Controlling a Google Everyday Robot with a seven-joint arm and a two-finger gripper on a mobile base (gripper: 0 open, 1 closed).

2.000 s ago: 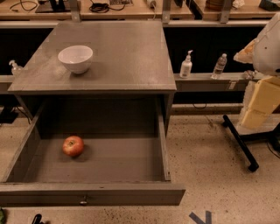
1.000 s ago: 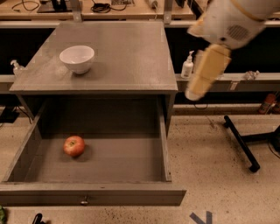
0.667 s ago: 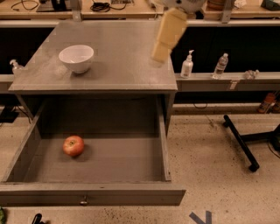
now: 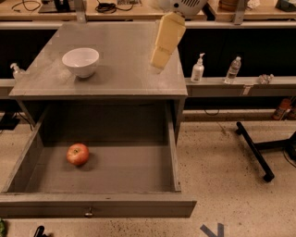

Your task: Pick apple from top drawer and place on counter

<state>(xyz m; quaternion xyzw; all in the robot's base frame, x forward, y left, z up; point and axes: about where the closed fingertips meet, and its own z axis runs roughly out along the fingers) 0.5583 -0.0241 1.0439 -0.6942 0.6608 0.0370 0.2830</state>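
Note:
The red-orange apple point(image 4: 77, 154) lies on the floor of the open top drawer point(image 4: 95, 207), in its left half. The drawer is pulled fully out below the grey counter point(image 4: 125, 55); its round knob point(image 4: 88, 213) shows on the front panel. My gripper point(image 4: 159, 59) hangs on a cream-coloured arm from the top of the view. It is above the counter's right part, well up and to the right of the apple. It holds nothing that I can see.
A white bowl point(image 4: 81, 61) stands on the counter's left part. A pump bottle point(image 4: 197, 69) and a water bottle point(image 4: 232, 70) stand on a shelf to the right. A black stand leg point(image 4: 254, 151) lies on the speckled floor at right. A wooden workbench point(image 4: 138, 9) runs behind.
The arm has swung from the right edge of the view leftward across the shelf to above the counter's right part. The apple, the bowl and the drawer have not moved.

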